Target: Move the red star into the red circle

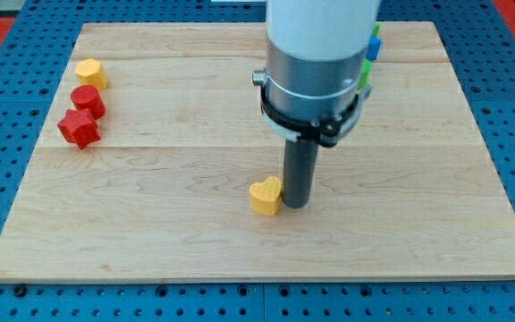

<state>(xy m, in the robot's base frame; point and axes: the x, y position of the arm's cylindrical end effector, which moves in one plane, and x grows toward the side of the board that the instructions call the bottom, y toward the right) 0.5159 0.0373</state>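
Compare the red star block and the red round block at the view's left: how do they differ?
The red star block has pointed arms; the red round block has a rounded, smooth outline. The star lies lower and further left in the view; the round block sits just above it, nearer the yellow block. They look to be touching or nearly so. Both are red, similar in size, and far from my tip, which is beside the yellow heart block.

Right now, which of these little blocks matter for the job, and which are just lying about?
For the job:
red star
red circle, close above the star
my tip, far off beside the yellow heart

Lying about:
yellow heart
yellow block
blue block
green block, mostly hidden
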